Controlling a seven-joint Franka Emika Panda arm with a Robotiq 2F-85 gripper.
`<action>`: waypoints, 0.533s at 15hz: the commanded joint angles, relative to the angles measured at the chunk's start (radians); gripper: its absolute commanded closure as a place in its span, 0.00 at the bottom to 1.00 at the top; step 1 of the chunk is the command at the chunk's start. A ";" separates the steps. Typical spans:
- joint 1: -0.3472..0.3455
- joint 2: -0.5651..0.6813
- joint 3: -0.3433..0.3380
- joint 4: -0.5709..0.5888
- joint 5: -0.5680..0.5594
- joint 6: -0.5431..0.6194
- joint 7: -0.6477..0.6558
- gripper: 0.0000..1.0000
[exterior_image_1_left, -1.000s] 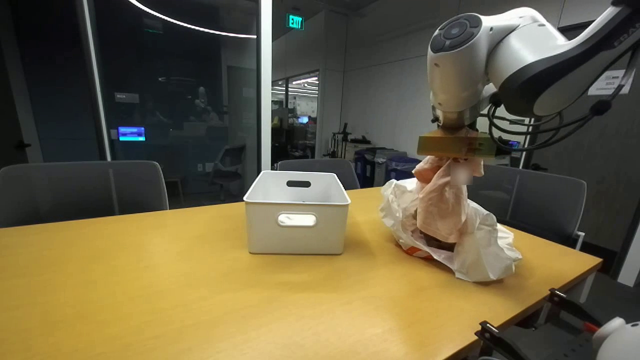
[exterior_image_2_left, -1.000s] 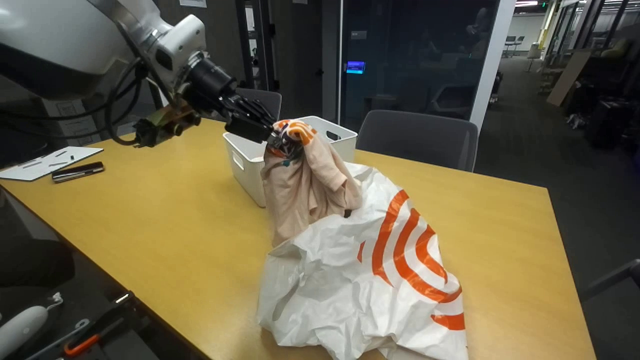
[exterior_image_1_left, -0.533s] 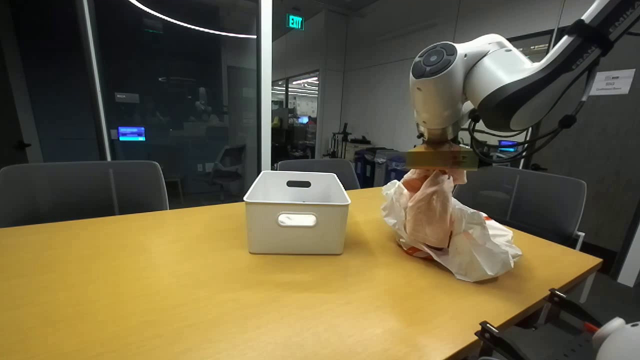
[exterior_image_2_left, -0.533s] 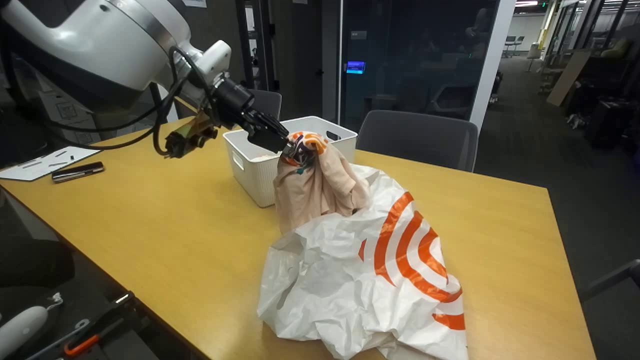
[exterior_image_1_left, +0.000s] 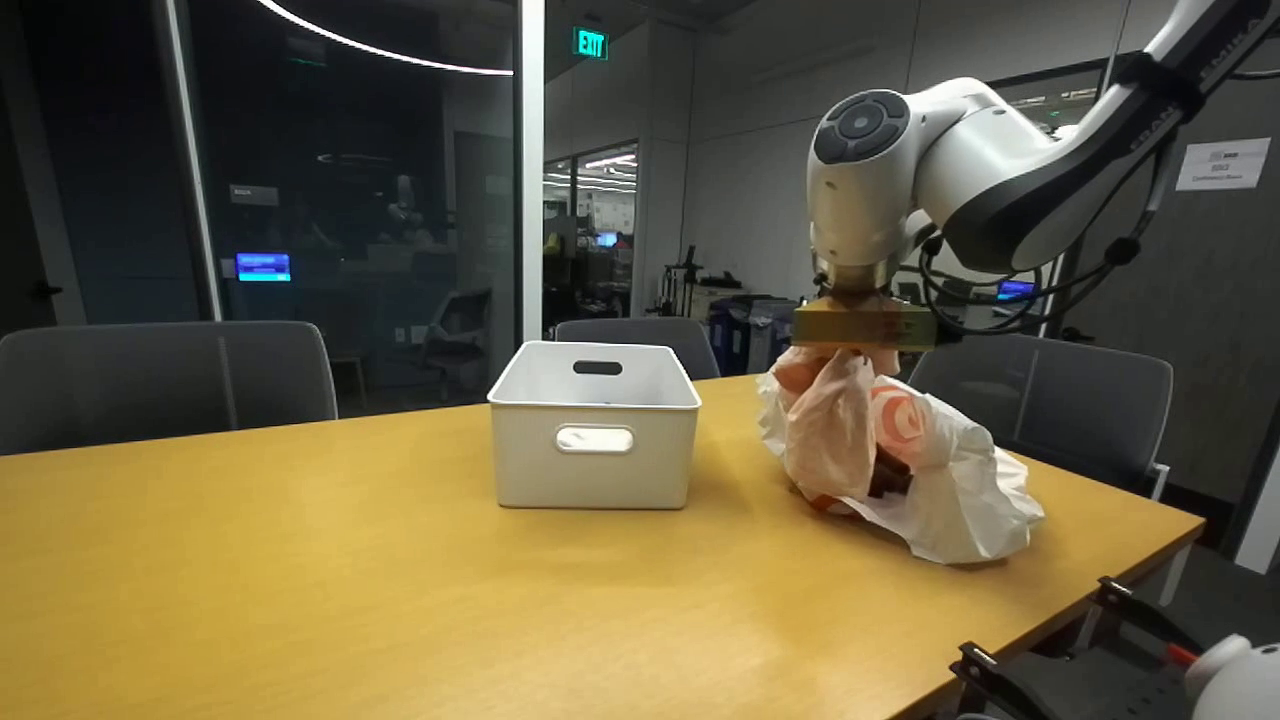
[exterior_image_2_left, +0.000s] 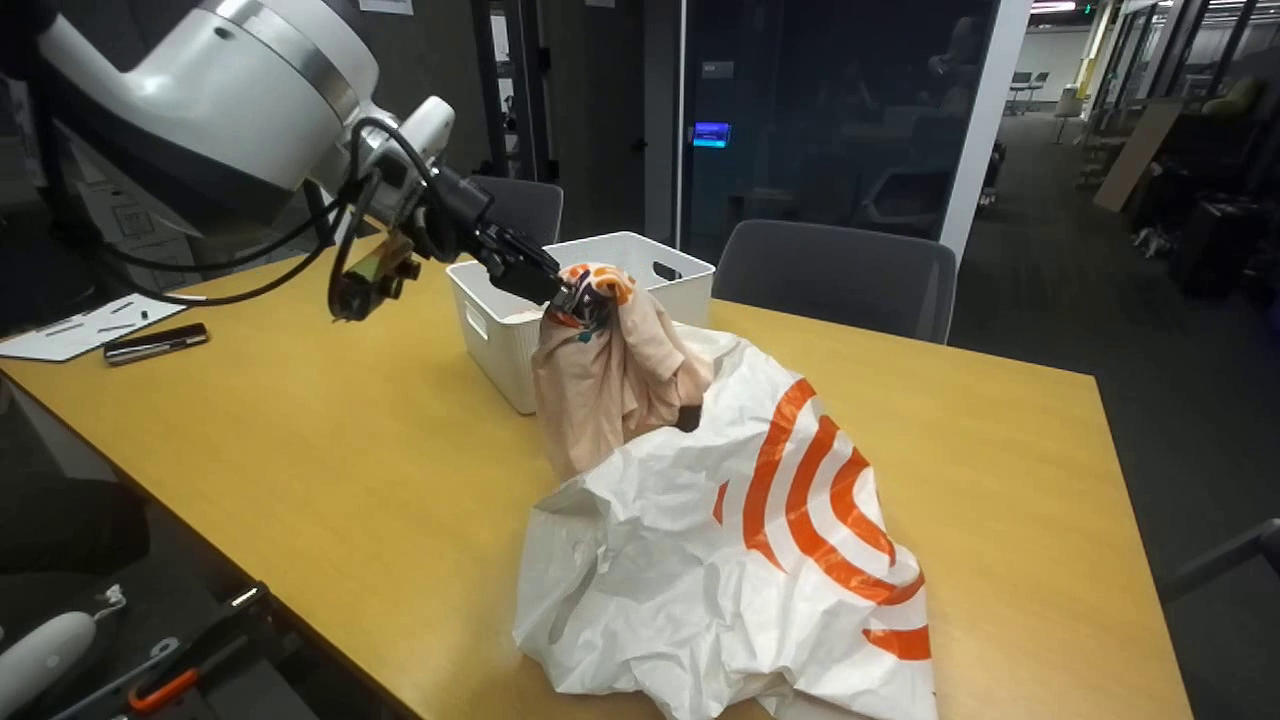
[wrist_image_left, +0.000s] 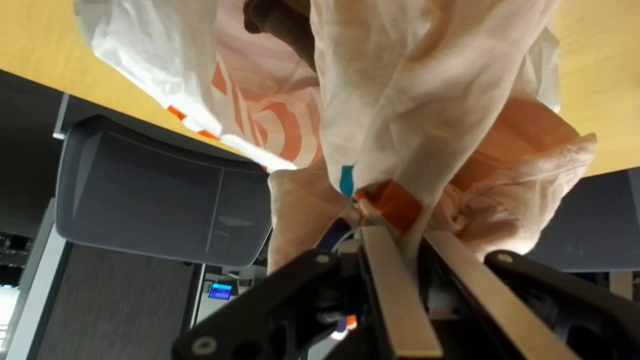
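Note:
My gripper (wrist_image_left: 407, 237) is shut on a peach cloth (wrist_image_left: 400, 100) that has orange, teal and purple print; its folds pass between the fingers. In an exterior view the gripper (exterior_image_2_left: 562, 292) points down and right, and the cloth (exterior_image_2_left: 625, 365) hangs bunched from its tips. The cloth's lower part meets the opening of a crumpled white plastic bag (exterior_image_2_left: 680, 560) with orange curved stripes. A dark brown item (wrist_image_left: 282, 22), partly hidden, lies by the cloth inside the bag. In an exterior view the camera mount hides the fingers above the cloth (exterior_image_1_left: 830, 430).
A white bin (exterior_image_1_left: 595, 460) with handle holes stands on the yellow table (exterior_image_1_left: 350, 560) beside the bag. A white sheet (exterior_image_2_left: 90, 325) and a dark slim object (exterior_image_2_left: 155, 344) lie near another table edge. Chairs (exterior_image_2_left: 838, 275) stand around the table.
The arm has come lower and shifted toward the bin side, carrying the held cloth with it. The bag's opening has shifted slightly, and more of the dark item shows.

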 joint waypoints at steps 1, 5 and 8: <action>-0.025 0.064 -0.050 0.031 0.001 0.161 -0.002 0.97; -0.062 0.084 -0.094 0.021 0.061 0.243 0.017 0.97; -0.084 0.076 -0.115 0.011 0.150 0.203 0.048 0.98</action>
